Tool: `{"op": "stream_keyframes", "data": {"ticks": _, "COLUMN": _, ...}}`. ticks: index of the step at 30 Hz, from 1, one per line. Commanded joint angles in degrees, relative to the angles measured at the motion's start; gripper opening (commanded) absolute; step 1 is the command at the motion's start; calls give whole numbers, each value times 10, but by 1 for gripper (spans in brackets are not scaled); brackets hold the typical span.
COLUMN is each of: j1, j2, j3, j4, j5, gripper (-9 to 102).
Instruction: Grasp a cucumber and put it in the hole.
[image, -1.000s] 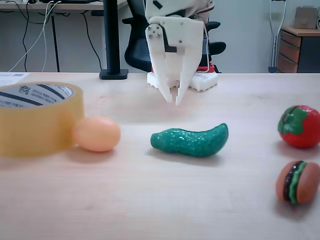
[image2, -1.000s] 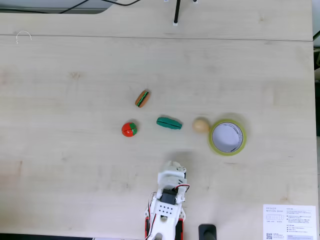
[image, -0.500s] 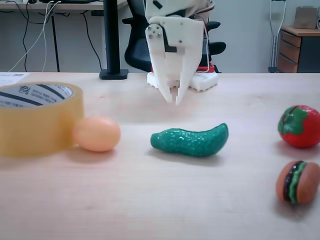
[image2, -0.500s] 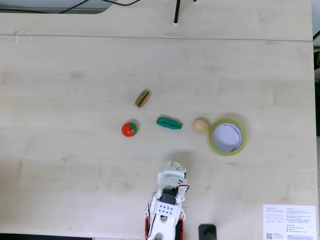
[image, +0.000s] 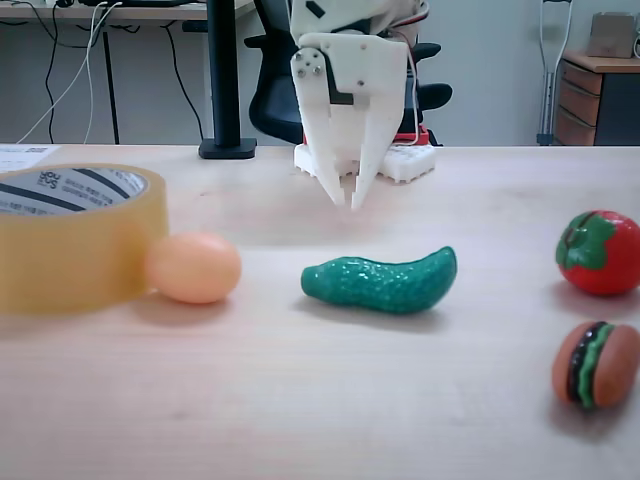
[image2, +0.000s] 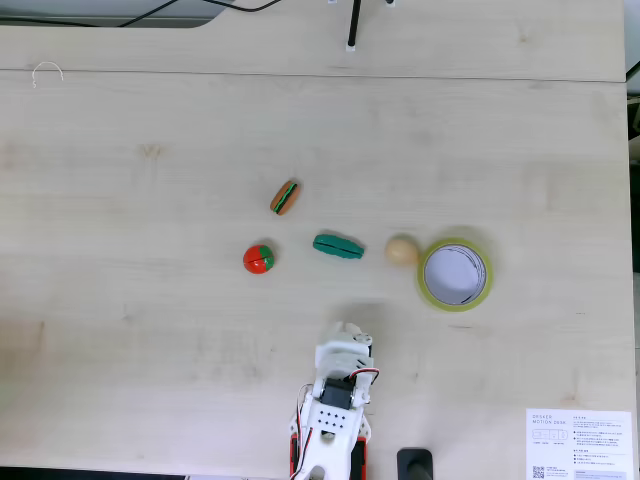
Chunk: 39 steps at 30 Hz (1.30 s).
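Observation:
The dark-green bumpy cucumber (image: 381, 281) lies on its side on the wooden table, also seen from above (image2: 338, 246). The yellowish tape roll (image: 70, 237) stands at the left of the low fixed view, its hole (image2: 455, 274) showing the table inside from above. My white gripper (image: 349, 197) hangs behind the cucumber, tips pointing down and nearly together, holding nothing. From above, the gripper (image2: 344, 333) is well short of the cucumber, near the table's lower edge.
A peach egg (image: 194, 267) rests against the tape roll, between it and the cucumber. A toy tomato (image: 599, 252) and a toy burger (image: 594, 364) sit on the other side. A black pole base (image: 227, 148) and an office chair stand behind the arm.

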Motion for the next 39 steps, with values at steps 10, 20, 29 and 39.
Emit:
{"op": "stream_keyframes", "data": {"ticks": 10, "j1": -2, "j2": 1, "j3": -32, "j4": -33, "j5": -4, "gripper": 0}}
{"op": "stream_keyframes", "data": {"ticks": 20, "j1": -2, "j2": 1, "j3": -129, "j4": -156, "j5": -163, "gripper": 0}}
{"op": "stream_keyframes", "data": {"ticks": 29, "j1": -1, "j2": -173, "j3": -308, "j4": -157, "j5": -189, "gripper": 0}}
{"op": "stream_keyframes", "data": {"ticks": 39, "j1": -3, "j2": -446, "j3": -530, "j4": -156, "j5": -410, "gripper": 0}}
